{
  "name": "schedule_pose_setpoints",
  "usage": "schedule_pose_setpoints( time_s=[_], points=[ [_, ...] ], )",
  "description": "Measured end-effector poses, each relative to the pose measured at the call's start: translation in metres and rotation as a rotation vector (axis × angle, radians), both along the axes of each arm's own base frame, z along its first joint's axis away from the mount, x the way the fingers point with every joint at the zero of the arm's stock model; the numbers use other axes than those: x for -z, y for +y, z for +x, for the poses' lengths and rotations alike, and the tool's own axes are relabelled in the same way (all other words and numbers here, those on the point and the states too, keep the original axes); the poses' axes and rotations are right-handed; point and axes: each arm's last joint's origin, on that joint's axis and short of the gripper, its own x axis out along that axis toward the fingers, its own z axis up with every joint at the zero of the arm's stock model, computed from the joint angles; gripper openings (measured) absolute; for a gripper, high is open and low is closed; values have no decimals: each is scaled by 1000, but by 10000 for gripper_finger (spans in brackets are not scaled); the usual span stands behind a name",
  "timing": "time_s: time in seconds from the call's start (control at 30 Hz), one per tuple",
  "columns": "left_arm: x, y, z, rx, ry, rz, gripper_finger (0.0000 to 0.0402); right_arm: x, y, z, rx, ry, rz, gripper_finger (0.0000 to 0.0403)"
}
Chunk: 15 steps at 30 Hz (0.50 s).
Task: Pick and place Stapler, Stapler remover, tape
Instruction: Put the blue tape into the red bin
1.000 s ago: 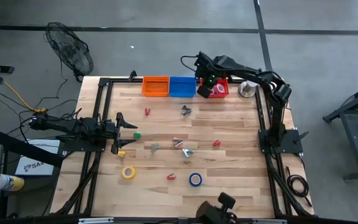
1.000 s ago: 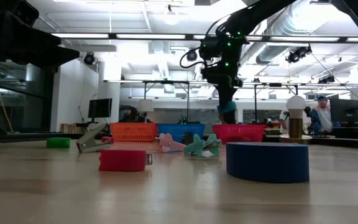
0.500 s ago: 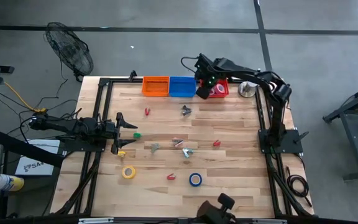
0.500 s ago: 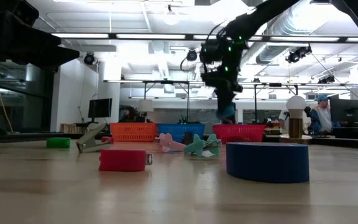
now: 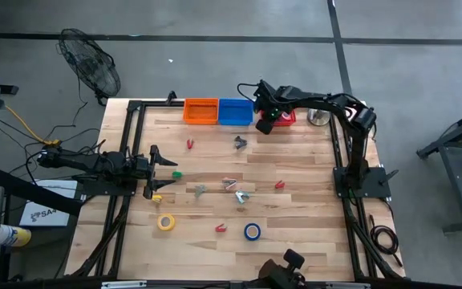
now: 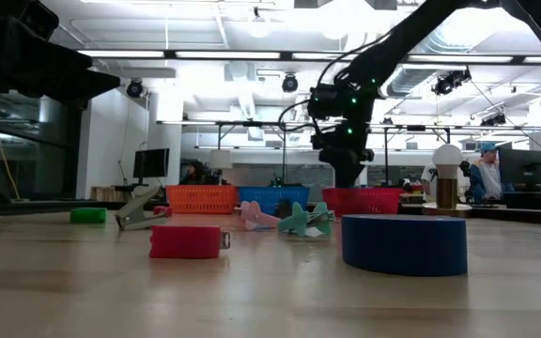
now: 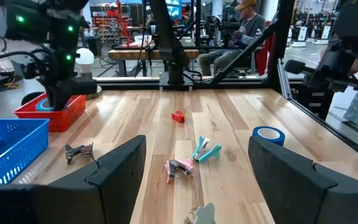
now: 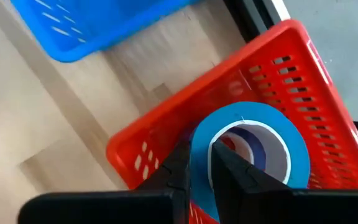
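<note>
The right gripper (image 8: 201,171) is at the red basket (image 5: 283,117), upper centre of the high view — jaws pinched on the wall of a blue tape roll (image 8: 253,146) held over it. The placing step is in hand; next comes letting go. The left gripper (image 5: 165,162) waits wide open and empty at the desk's (image 5: 295,205) left edge. No readable writing.
</note>
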Motion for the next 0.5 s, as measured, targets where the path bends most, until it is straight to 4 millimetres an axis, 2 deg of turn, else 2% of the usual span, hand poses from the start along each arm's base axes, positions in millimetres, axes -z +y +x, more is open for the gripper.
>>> schedule_pose_setpoints(
  time_s=[0.33, 0.5],
  points=[
    [0, 0, 0, 0, 0, 0, 280, 8, 0, -2, 17, -47, -1, 30],
    [0, 0, 0, 0, 0, 0, 280, 10, 1, -3, 21, -40, 8, 83]
  ],
)
